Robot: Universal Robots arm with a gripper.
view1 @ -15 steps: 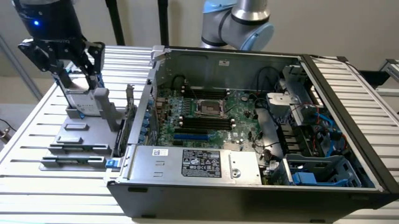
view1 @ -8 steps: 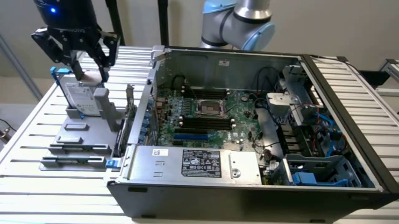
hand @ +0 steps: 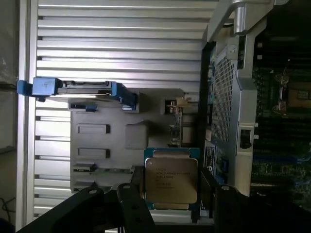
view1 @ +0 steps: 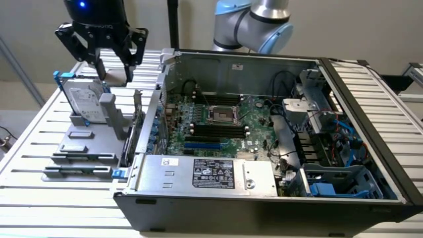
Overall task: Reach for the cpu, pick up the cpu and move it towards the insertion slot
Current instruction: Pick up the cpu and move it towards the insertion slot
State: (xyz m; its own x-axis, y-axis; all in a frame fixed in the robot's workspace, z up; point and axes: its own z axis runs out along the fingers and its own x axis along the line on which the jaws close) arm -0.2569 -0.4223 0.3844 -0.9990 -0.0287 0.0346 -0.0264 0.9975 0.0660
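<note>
Robot claw (view1: 115, 74), black w/ two fingers, hangs over a slatted metal table (view1: 36, 131), outside an open PC case (view1: 360, 94). The claw is pinching the cpu (hand: 171, 180): in the wrist view one dark finger (hand: 132, 199) sits against one side edge of the chip and the other finger against the opposite edge. The cpu is a flat square chip w/ a silver-grey metal top and faint printed text, held btwn the fingertips, clear of the table.

Directly below the claw lies a grey parts fixture (view1: 79, 148) w/ several recesses and raised posts. Just beside the claw and a little lower, a silver hard drive (view1: 86, 101) w/ a white label stands on edge in that fixture, blue clips at its ends.

The insertion slot (view1: 221, 115) is well apart from the claw, toward the exterior view's right and lower, inside the case on the green motherboard. It is a square socket w/ a silvery frame and dark centre. Long black memory slots (view1: 218, 130) run next to the socket, on the side away from the claw's height, i.e. nearer the case front. A silver power supply (view1: 205, 173) w/ a black label sits further on, at the case's near edge. Part of the grey-and-blue robot arm (view1: 254, 22) rises behind the case, level w/ the claw.
</note>
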